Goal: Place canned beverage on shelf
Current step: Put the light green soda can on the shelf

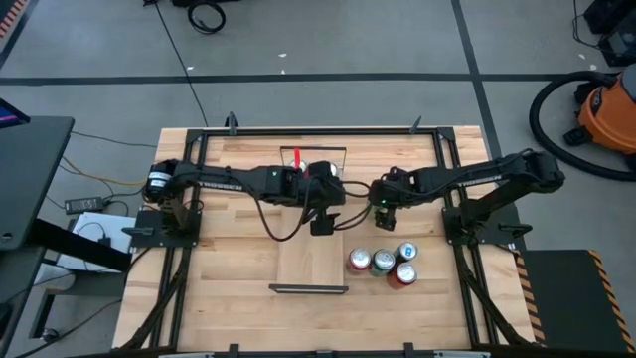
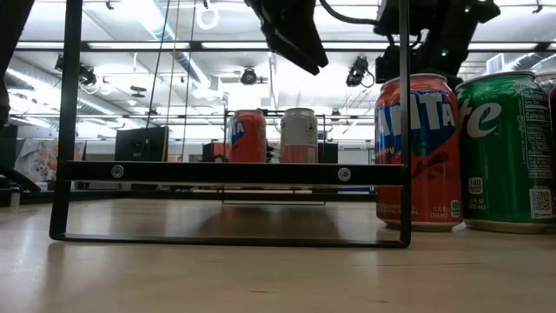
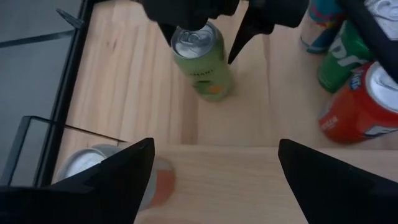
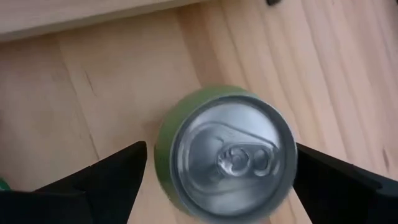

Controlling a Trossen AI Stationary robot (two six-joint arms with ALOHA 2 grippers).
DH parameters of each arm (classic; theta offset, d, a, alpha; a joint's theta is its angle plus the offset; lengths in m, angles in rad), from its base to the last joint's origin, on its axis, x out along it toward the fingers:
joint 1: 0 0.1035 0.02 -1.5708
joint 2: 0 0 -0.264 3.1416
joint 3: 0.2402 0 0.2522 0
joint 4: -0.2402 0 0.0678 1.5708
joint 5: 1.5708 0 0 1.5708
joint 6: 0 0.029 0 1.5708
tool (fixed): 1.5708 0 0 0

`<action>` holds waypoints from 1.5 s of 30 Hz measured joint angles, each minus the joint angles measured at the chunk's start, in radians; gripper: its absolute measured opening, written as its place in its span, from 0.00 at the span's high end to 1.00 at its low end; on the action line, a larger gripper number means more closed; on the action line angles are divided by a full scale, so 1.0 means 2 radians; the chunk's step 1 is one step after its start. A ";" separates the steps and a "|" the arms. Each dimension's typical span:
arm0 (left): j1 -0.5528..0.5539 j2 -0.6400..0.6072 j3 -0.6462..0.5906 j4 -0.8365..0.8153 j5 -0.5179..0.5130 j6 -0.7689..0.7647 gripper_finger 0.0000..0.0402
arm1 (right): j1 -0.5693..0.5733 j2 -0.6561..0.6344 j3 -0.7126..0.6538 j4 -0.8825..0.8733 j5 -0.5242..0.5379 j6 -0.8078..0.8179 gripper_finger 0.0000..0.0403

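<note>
Both wrist views show green can (image 4: 224, 152) top

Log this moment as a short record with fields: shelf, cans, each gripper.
shelf: wooden plank with black end frames, mid-table
cans on shelf: a red can and a pale can at its far end
cans beside shelf: cluster of four on the table
green can: upright on the table, not gripped
right gripper: open, fingers either side of the green can
left gripper: open, over the shelf, empty
</note>
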 joint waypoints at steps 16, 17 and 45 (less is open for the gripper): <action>-0.007 0.000 0.000 -0.005 -0.001 -0.004 0.12 | -0.024 -0.006 -0.061 0.087 -0.036 -0.045 0.05; -0.008 0.000 0.000 -0.006 0.000 -0.004 0.12 | -0.025 -0.006 -0.066 0.095 -0.038 -0.047 0.05; -0.028 -0.043 0.000 -0.014 -0.016 -0.025 0.12 | -0.023 -0.045 -0.015 0.096 -0.057 -0.079 0.19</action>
